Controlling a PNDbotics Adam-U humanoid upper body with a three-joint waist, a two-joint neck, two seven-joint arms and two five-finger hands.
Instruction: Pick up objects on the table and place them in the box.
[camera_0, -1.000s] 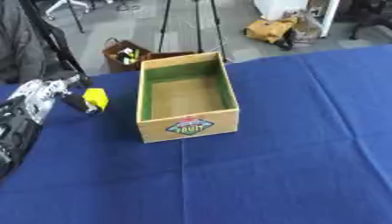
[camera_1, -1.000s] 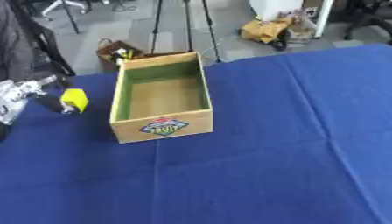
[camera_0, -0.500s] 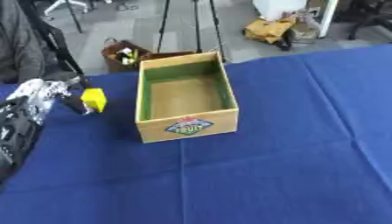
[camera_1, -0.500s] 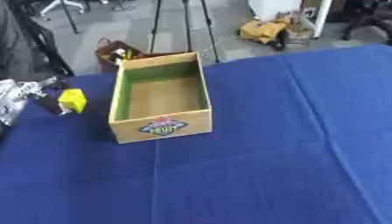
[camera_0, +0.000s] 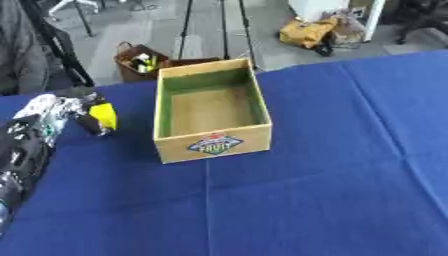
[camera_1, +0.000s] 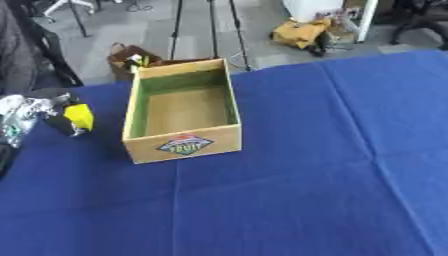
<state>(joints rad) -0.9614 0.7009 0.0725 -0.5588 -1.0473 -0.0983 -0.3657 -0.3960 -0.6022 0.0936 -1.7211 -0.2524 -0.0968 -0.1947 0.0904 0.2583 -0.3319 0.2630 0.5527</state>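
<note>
The left robot hand (camera_0: 54, 111) has its fingers curled around a yellow object (camera_0: 104, 116) and holds it just left of the box (camera_0: 210, 146), above the blue table (camera_0: 332, 180). Compared with a second ago, the hand and object hardly moved. The box looks empty, so I think the carry toward it is only beginning. The right robot hand is not visible.

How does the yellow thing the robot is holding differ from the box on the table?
The yellow object is small and bright yellow; the box is far larger, tan outside, green on its inner walls. The yellow object is held in the left robot hand, to the box's left; the box rests on the blue tablecloth. The box shows a printed label on its front and appears to hold nothing. Neither is inside the other.
</note>
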